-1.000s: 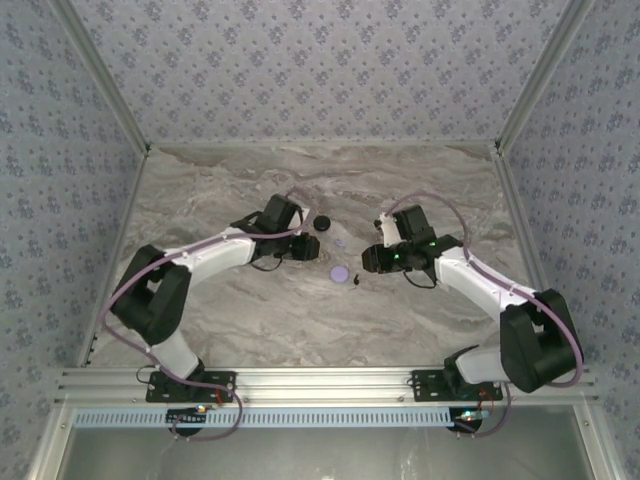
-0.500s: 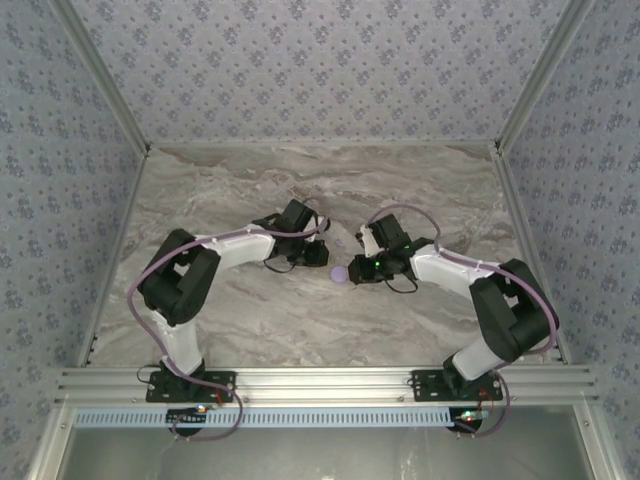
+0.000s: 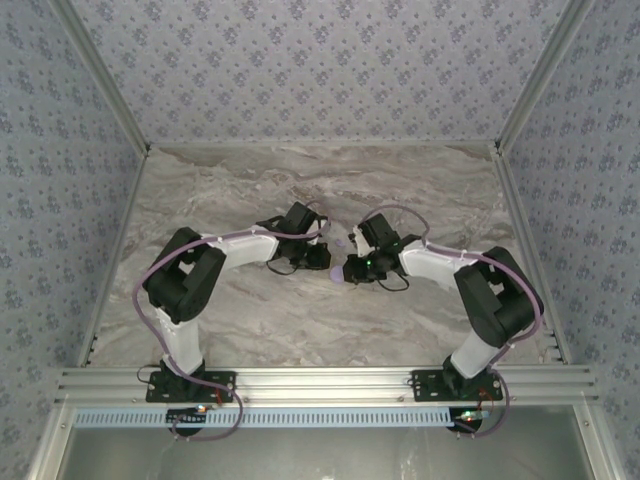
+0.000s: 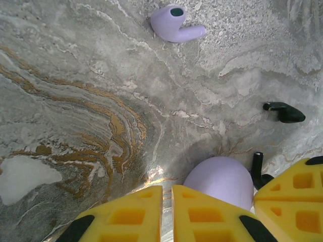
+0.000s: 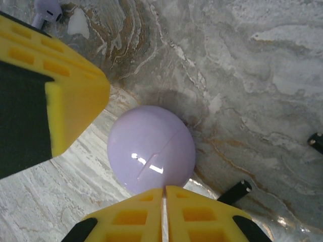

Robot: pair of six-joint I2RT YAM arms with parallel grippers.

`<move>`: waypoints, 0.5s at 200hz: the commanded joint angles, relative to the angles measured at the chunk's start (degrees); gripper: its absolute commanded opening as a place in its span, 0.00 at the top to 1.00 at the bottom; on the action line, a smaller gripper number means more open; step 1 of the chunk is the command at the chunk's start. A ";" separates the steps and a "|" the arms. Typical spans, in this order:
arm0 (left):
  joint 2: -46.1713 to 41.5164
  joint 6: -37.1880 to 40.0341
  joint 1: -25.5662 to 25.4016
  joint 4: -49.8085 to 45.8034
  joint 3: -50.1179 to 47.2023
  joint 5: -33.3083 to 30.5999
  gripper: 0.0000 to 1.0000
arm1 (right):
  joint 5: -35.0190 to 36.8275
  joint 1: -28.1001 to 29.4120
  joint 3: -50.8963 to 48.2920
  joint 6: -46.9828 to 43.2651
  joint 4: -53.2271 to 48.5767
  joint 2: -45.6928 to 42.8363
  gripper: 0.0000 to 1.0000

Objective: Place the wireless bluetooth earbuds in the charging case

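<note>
The lavender egg-shaped charging case (image 5: 151,148) lies closed on the marble table, a seam across its lid. My right gripper (image 5: 164,189) is shut and empty, its tips against the case's near edge. My left gripper (image 4: 167,189) is shut too, with nothing in it, just left of the case (image 4: 219,179). One tiny black earbud (image 4: 284,112) lies beyond the case. A second black earbud (image 5: 234,191) sits right beside the right fingers. In the top view both grippers (image 3: 322,258) (image 3: 350,270) meet at the case (image 3: 338,274) in the table's middle.
A small lavender earbud-shaped piece (image 4: 174,25) lies further back on the marble. The left gripper's yellow finger (image 5: 65,101) crowds the case from the other side. Patterned walls enclose the table on three sides.
Both arms have swung inward and lowered to the case. Both grippers have closed from slightly open to shut.
</note>
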 commanded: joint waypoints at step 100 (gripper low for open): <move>-2.46 -2.86 -3.35 -3.49 -1.56 -2.29 0.87 | 3.73 1.67 7.68 -1.12 -3.99 5.92 0.90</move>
